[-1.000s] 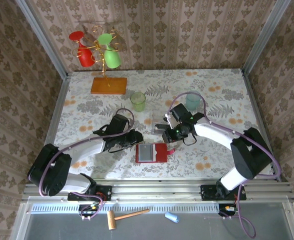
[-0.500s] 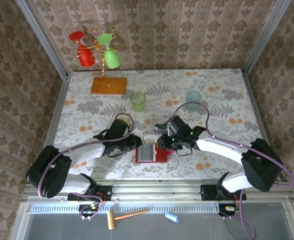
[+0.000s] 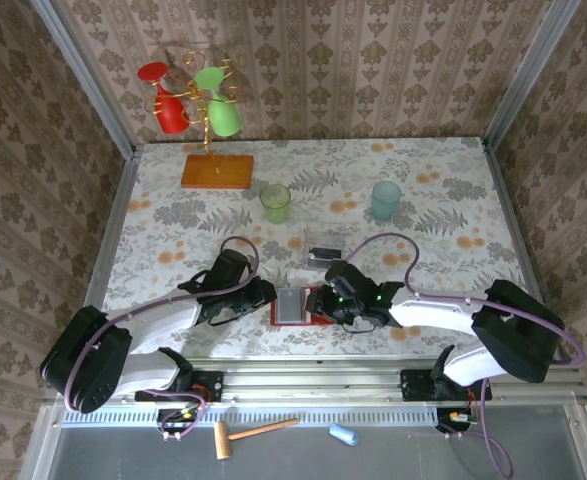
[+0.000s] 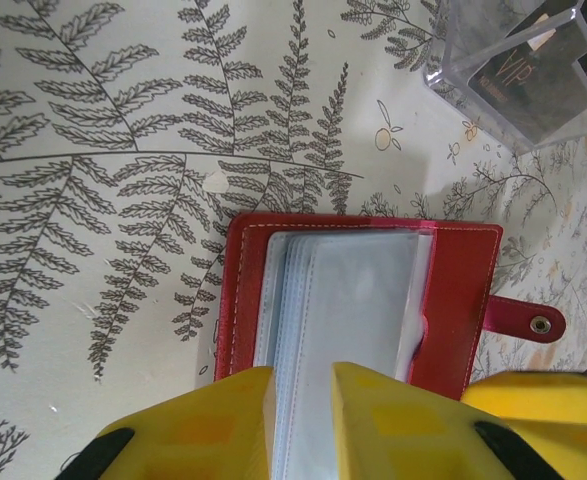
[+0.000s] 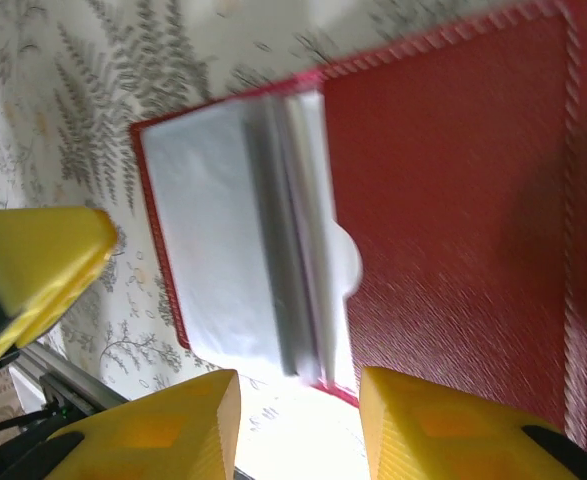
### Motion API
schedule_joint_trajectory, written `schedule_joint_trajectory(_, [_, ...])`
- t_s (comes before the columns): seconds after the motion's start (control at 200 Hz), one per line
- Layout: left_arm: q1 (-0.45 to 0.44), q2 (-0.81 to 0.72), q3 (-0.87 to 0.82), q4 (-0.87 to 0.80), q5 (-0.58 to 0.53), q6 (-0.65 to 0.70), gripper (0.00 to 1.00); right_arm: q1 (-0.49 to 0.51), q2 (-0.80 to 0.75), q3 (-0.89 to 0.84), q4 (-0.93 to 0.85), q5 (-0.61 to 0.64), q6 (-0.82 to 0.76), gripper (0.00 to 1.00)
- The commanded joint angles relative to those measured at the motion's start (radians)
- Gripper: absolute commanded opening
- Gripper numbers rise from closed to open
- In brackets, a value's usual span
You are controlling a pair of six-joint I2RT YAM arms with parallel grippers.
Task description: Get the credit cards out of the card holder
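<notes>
Biggest first: the flowered table (image 3: 453,200) fills the cell, and my two arms reach in from its near edge, the left arm (image 3: 153,320) and the right arm (image 3: 453,310) meeting just left of centre near the front. At the far left a wire stand on a wooden base (image 3: 217,171) hangs a red glass (image 3: 168,105) and a green glass (image 3: 221,105) upside down. A green cup (image 3: 275,203) and a teal cup (image 3: 386,200) stand upright mid-table, well apart. Between the grippers the wallet (image 3: 303,305) lies open and flat, red cover down, grey sleeves (image 4: 348,300) up, snap tab (image 4: 528,322) sticking out of one side. Just behind it a dark card (image 3: 325,252) lies on the table; my left wrist view has it under clear plastic (image 4: 533,70). The left gripper (image 3: 266,297) is at the wallet's left edge, its fingers close together with the sleeves running into the slim gap (image 4: 303,430); I can't tell whether it really pinches them. The right gripper (image 3: 325,300) hangs over the wallet's right half, fingers spread and holding nothing (image 5: 298,430)
</notes>
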Motion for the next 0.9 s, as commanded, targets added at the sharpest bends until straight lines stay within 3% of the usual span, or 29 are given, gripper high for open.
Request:
schedule_joint_trajectory(0.0, [-0.005,-0.017,-0.013,0.011,-0.013,-0.017,0.22,0.044,-0.060,-0.040,0.099,0.115,0.165,0.36])
schedule_joint_trajectory(0.62, [-0.002,0.028,0.022,0.023,0.012,-0.018,0.23,0.112,-0.345,-0.145,-0.210,0.372,0.368,0.40])
schedule_joint_trajectory(0.895, [-0.001,0.040,0.011,0.017,0.008,-0.012,0.21,0.089,-0.382,-0.071,-0.187,0.422,0.101,0.41])
